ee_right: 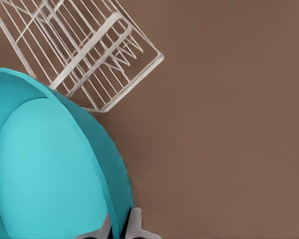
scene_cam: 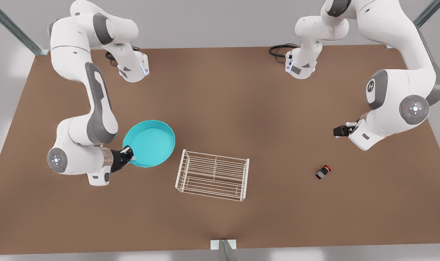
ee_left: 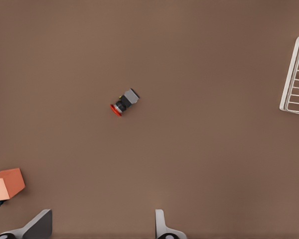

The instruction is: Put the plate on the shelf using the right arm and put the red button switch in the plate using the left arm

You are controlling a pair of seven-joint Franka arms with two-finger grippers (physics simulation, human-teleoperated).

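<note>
Plate [scene_cam: 152, 143], turquoise and round, was held tilted off the brown tabletop [scene_cam: 220, 90] with its rim clamped between the fingers of the right gripper [scene_cam: 127, 155], which sat at the front view's left; grey walls and metal frame struts [scene_cam: 13, 29] bordered the table. Just past the plate's far edge from that gripper stood the white wire shelf [scene_cam: 212, 175], upright, its long side running roughly across the front view. The right wrist view showed the fingertips [ee_right: 134, 224] pinching the plate's rim [ee_right: 107, 164] from both sides, with the shelf [ee_right: 84, 50] just beyond. The left gripper [scene_cam: 341, 130] hovered above the table with its fingers [ee_left: 162, 226] spread apart. Below it, well apart, the red button switch [scene_cam: 323, 172] lay on its side, red cap pointing away from the shelf. The left wrist view added a small orange block [ee_left: 6, 183] beside that gripper.
</note>
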